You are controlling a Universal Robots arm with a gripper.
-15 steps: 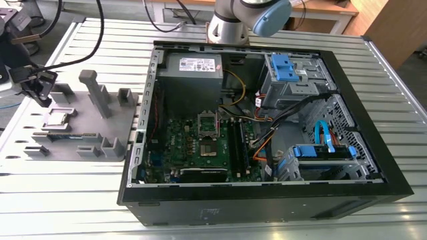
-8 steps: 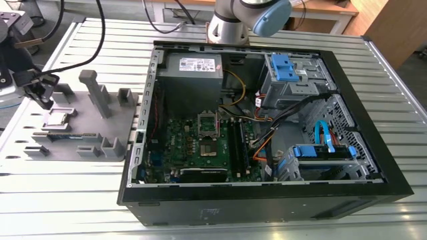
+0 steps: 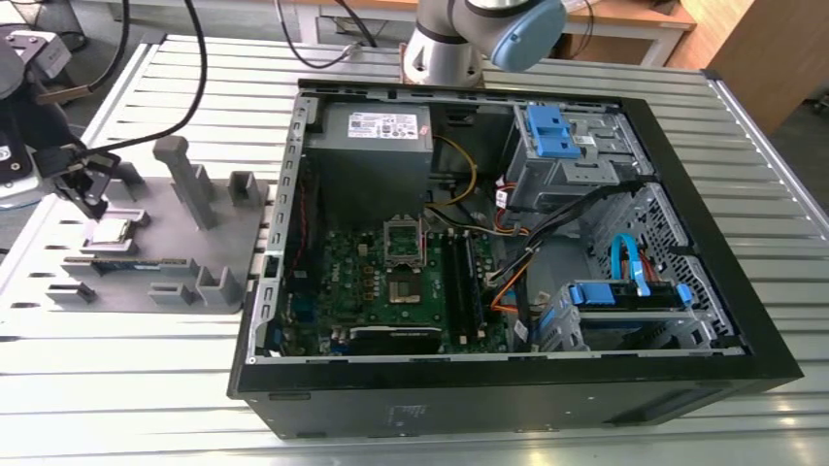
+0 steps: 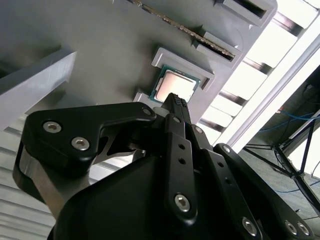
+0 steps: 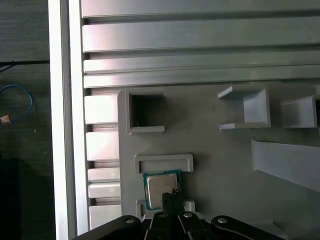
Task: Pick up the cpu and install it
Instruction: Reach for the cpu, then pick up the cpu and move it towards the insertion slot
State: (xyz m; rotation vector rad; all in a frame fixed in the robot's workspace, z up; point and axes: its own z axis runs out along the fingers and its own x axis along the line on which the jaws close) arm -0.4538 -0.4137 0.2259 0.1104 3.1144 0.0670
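Jaws over the cpu [image 5: 159,186] in its grey holder [image 5: 225,165].
Exterior view's far left, computer case [image 3: 518,393] well apart; jaws together, pointing down, nest walls [image 5: 164,162] alongside.

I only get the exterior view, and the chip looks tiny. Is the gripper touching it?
Observer: In the first wrist view the gripper hangs over one edge of the cpu; I cannot tell if they touch.
Operator: Is it lying flat?
Observer: Yes, in that view it lies flat in a walled pocket of the grey fixture.
Operator: What colour is it up close?
Observer: Silver top, with a green rim around it.
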